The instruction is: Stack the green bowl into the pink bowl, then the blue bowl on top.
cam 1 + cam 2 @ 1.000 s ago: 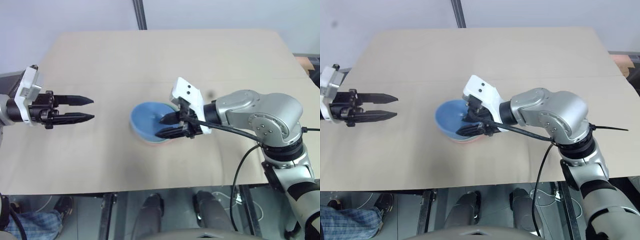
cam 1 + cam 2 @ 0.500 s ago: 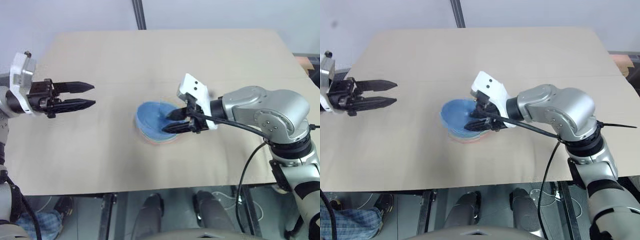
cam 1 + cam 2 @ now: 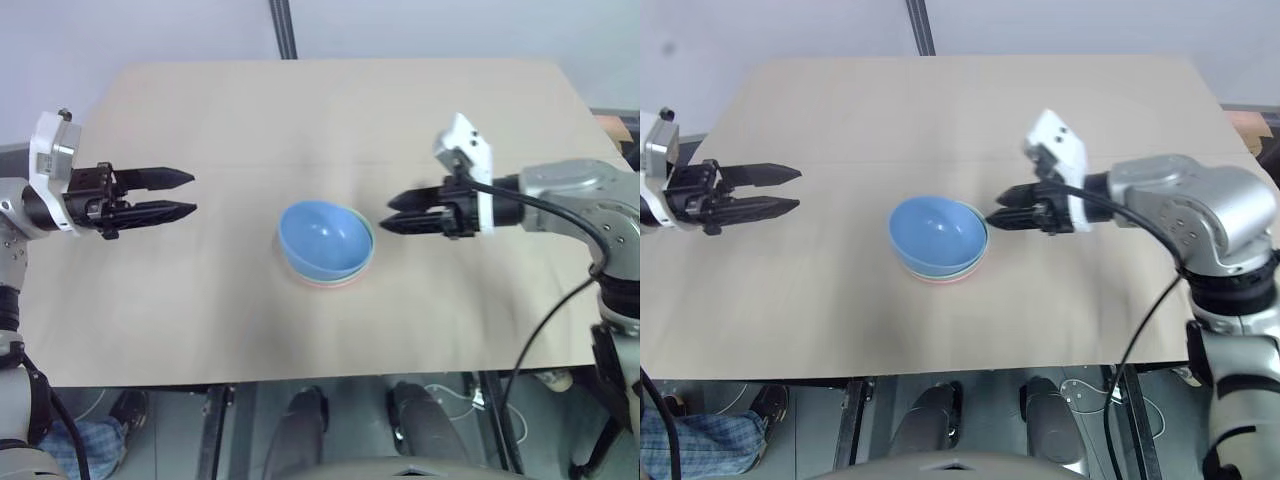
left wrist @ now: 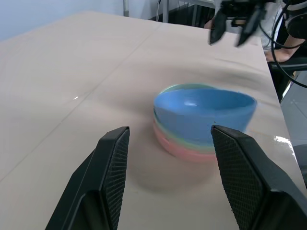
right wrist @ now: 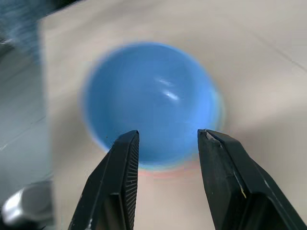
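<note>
The three bowls sit nested on the desk (image 3: 200, 330), between the two arms. The blue bowl (image 3: 325, 237) is on top, with the green bowl (image 4: 178, 139) showing as a thin band under it and the pink bowl (image 4: 180, 151) at the bottom, touching the desk. By the look of it the stack is complete.

The right end effector (image 3: 388, 213) hangs just beside the stack, its tips pointing at the blue bowl's rim but apart from it. Its fingers are spread and hold nothing; the right wrist view shows a clear gap between them, with the blue bowl beyond. The left end effector (image 3: 190, 194) is well apart from the stack on the opposite side, level, fingers likewise parted and empty.

The main risk now lies with the right arm. Its tips are close to the rim and at about rim height, so any drift back toward the stack could clip the blue bowl and tip it or slide the whole pile across the smooth desk. The blue bowl also seems to sit slightly off-centre and tilted in the green one, with the green rim peeking out on the side toward the right end effector; glossy bowls seated loosely like this could shift with a light knock. A sweep of the left arm toward the middle would carry the same hazard.
</note>
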### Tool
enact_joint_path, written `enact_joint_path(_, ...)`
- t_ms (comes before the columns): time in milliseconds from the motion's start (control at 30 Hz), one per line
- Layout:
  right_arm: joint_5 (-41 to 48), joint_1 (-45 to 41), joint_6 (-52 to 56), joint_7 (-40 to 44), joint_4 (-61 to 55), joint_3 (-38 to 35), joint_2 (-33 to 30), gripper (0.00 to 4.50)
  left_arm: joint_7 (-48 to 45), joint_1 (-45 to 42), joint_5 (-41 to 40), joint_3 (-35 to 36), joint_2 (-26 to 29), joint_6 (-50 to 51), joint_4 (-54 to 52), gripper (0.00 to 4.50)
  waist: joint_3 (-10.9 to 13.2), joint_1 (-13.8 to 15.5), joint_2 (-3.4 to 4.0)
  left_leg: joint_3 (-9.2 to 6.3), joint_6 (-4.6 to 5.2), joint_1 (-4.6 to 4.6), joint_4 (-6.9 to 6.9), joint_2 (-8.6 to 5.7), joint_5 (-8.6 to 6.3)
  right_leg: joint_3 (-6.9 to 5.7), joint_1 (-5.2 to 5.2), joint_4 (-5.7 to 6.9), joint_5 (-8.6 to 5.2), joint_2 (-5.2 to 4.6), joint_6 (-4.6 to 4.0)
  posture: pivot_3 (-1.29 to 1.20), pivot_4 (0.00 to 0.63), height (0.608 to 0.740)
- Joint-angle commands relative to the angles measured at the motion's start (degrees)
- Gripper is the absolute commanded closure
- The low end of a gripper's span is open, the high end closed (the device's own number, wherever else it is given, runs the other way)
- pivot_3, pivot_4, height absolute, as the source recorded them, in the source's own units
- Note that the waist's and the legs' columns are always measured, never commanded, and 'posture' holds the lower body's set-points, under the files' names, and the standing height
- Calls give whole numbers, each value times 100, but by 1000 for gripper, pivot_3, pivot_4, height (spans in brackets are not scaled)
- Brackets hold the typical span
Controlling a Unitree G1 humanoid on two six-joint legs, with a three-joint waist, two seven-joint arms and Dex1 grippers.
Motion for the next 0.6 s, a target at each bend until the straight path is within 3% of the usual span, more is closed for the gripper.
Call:
enact_joint_path(33,7,515,-382,155,-201,-650,-422,2485,-24,67,-50,272,35,-15,-149,1608,1,3,1,1,0,0,0,0,0,0,0,0,0,0,0,0,150,740)
enact_joint_path(367,23,2936,-1369,508,-721,-2729,-1272,2485,-24,477,182,582,-160,145,-427,1608,2,31,3,11,1,2,-2,1,0,9,1,1,0,2,0,0,150,740)
enact_joint_path(600,159,3942,-1955,796,-706,-3947,-1231,2485,497,1434,292,1369,-436,241,-1213,1608,2,52,4,16,1,20,-3,6,-1,15,17,0,0,3,0,0,150,740)
